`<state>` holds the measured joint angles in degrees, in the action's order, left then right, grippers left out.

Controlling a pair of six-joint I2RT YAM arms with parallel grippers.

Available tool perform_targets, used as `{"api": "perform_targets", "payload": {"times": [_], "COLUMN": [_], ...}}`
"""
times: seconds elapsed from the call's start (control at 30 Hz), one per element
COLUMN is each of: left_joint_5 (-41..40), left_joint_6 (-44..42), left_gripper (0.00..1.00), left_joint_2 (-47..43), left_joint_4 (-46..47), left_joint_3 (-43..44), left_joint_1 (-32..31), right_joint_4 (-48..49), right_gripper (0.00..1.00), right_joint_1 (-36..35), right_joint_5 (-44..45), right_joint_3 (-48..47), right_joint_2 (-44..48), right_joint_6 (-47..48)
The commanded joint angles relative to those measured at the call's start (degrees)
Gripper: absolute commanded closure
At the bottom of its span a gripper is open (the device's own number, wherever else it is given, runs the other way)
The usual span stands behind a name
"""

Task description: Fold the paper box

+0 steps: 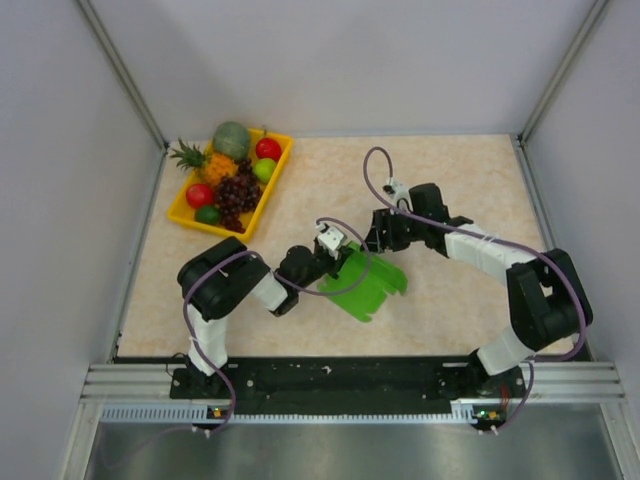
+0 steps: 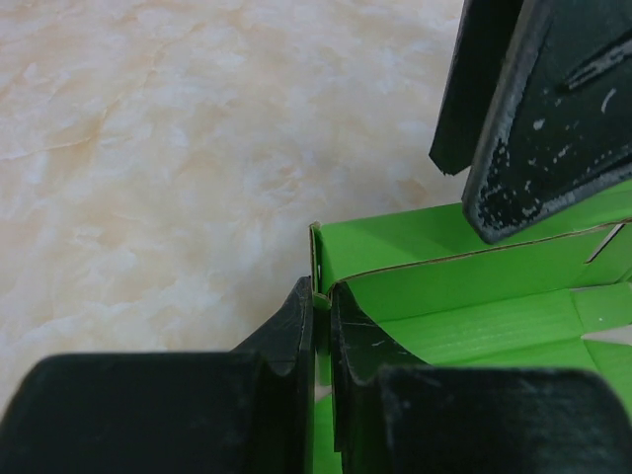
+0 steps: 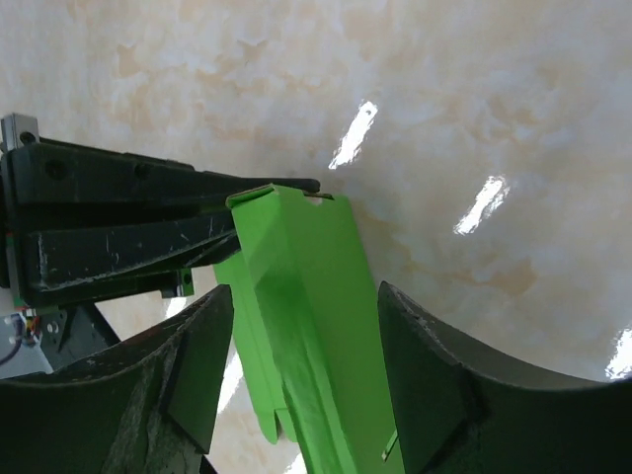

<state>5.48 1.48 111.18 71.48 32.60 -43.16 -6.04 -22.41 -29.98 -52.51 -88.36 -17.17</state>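
The left jaws pinch the green paper box (image 1: 368, 285) on the desk (image 1: 450, 180). The right jaws gape around its flap (image 3: 301, 267).

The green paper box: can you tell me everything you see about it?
The paper box is bright green thin card, partly folded: notched flaps lie flat on the beige table, others stand up along creases. It sits near the table's middle. The left gripper pinches one upright wall; the right gripper, open, straddles another raised flap.
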Motion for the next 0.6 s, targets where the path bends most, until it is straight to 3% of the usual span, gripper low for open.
{"api": "perform_targets", "payload": {"times": [0.0, 0.2, 0.43, 0.57], "left_joint_5": [0.77, -2.92, -15.48, -18.22], "left_joint_6": [-0.95, -0.95, -7.01, -6.58], "left_gripper": [1.0, 1.0, 1.0, 1.0], "left_joint_2": [0.97, 0.18, 0.53, 1.32], "left_joint_4": [0.76, 0.85, -2.47, -7.31], "left_joint_3": [-0.52, -1.05, 0.62, 3.61], "left_joint_1": [0.09, -0.26, -5.43, -6.33], "right_joint_4": [-0.28, -1.34, 0.59, 0.16], "right_gripper": [0.41, 0.56, 0.6, 0.57], "right_joint_1": [-0.79, -1.23, -3.25, -4.04], "right_joint_5": [-0.62, -3.15, -4.74, -1.68], "right_joint_3": [-1.72, -2.16, 0.39, 2.67], "right_joint_2": [-0.93, -3.31, -2.96, 0.97], "right_joint_6": [3.1, 3.46, 0.65, 1.78]}}
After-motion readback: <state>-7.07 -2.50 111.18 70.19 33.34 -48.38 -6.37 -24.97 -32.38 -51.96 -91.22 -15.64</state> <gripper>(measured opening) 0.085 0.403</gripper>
